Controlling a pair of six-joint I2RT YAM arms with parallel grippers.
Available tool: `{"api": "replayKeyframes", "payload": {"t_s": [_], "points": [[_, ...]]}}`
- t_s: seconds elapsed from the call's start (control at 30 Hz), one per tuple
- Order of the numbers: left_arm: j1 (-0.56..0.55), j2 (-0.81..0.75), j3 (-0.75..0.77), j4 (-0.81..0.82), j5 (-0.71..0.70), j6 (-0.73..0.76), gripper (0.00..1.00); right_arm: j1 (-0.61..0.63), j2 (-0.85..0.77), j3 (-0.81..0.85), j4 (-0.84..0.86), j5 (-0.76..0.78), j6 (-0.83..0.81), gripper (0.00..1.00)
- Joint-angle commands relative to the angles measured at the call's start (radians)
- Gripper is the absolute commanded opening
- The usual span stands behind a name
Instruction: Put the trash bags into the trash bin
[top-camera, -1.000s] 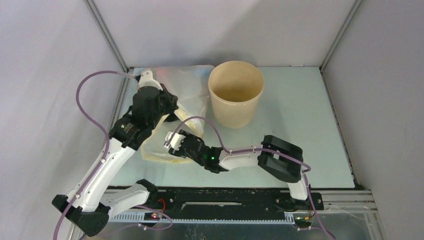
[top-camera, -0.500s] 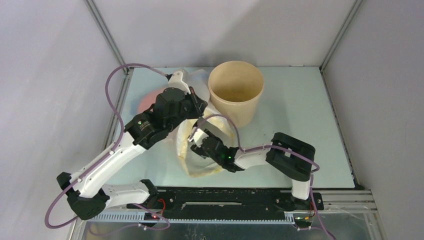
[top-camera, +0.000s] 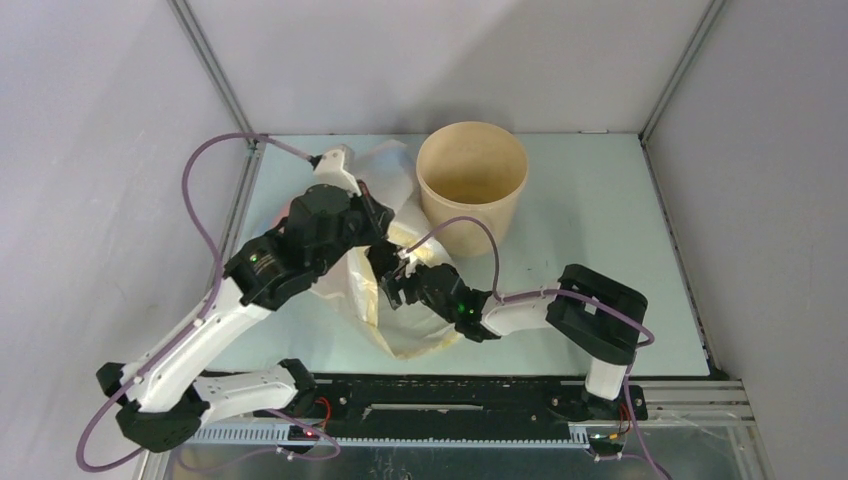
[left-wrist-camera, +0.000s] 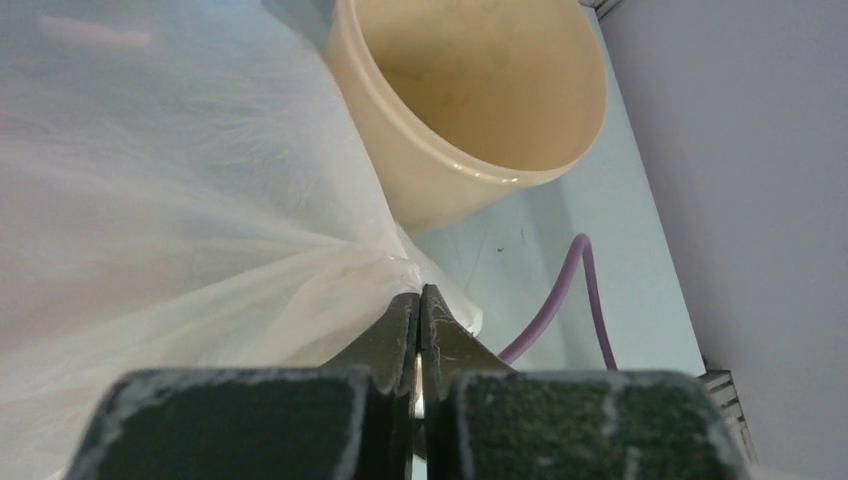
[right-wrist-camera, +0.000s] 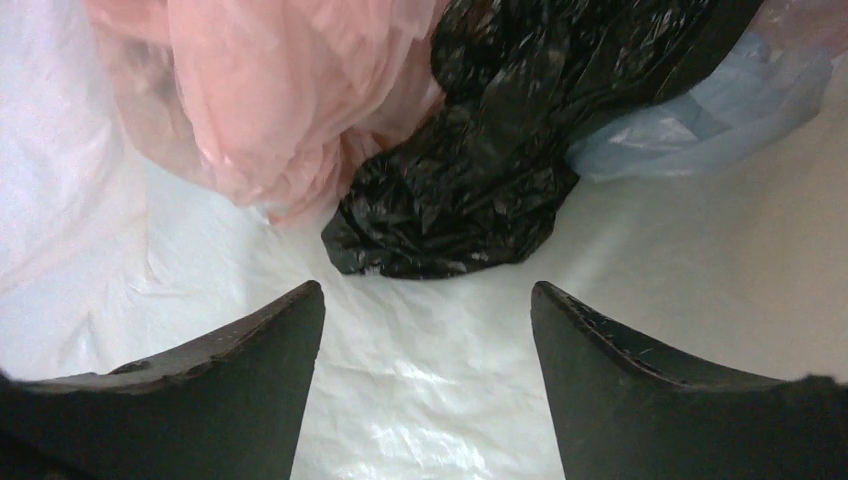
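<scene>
Both arms have swung toward the trash bin (top-camera: 470, 228), dragging the clear bag (top-camera: 405, 335) to its front-left, and the right end effector (right-wrist-camera: 425, 292) has spread wider.

Left end effector (left-wrist-camera: 418, 302): pressed together, pinching the clear bag's edge just beside the bin wall.
Right end effector: spread, inside the bag mouth, gripping nothing.

Trash bag (right-wrist-camera: 480, 170), black, lies inside the clear bag between a pink bag (right-wrist-camera: 270, 90) and a pale blue bag (right-wrist-camera: 700, 120). Bin appears empty.

Judgement: drive straight onto the black crumple, close on its near bulge, avoid pink film.
</scene>
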Motion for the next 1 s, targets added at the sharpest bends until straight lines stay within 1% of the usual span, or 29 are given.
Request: {"api": "replayKeyframes", "payload": {"t_s": [0.0, 0.07, 0.2, 0.47, 0.53, 0.57, 0.6, 0.7, 0.8, 0.9, 0.97], "points": [[-0.003, -0.083, -0.026, -0.095, -0.046, 0.028, 0.02, -0.016, 0.02, 0.004, 0.146, -0.006, 0.128, 0.8], [-0.004, -0.11, -0.051, -0.112, -0.05, 0.022, 0.02, -0.03, 0.026, 0.026, 0.13, 0.011, 0.153, 0.8], [-0.004, -0.14, -0.106, -0.109, -0.046, 0.008, 0.02, -0.041, 0.067, 0.097, 0.097, 0.032, 0.177, 0.76], [-0.003, -0.126, -0.128, -0.109, -0.054, 0.007, 0.02, -0.045, 0.191, 0.235, 0.035, 0.042, 0.24, 0.73], [-0.004, -0.12, -0.133, -0.109, -0.06, 0.009, 0.02, -0.048, 0.213, 0.25, 0.029, 0.051, 0.258, 0.69], [-0.004, -0.117, -0.135, -0.109, -0.065, 0.01, 0.02, -0.048, 0.22, 0.251, 0.031, 0.052, 0.266, 0.65], [-0.004, -0.115, -0.137, -0.109, -0.07, 0.011, 0.02, -0.05, 0.223, 0.25, 0.032, 0.048, 0.272, 0.59], [-0.004, -0.11, -0.147, -0.11, -0.1, 0.015, 0.03, -0.042, 0.221, 0.251, 0.02, 0.038, 0.269, 0.39], [-0.002, -0.101, -0.166, -0.102, -0.161, 0.016, 0.04, -0.013, 0.193, 0.248, -0.011, 0.069, 0.232, 0.24], [0.009, -0.071, -0.176, -0.106, -0.215, 0.018, 0.04, 0.033, 0.151, 0.229, -0.03, 0.113, 0.201, 0.0], [0.026, -0.055, -0.178, -0.102, -0.206, 0.019, 0.04, 0.066, 0.112, 0.2, -0.026, 0.155, 0.177, 0.0]]}}
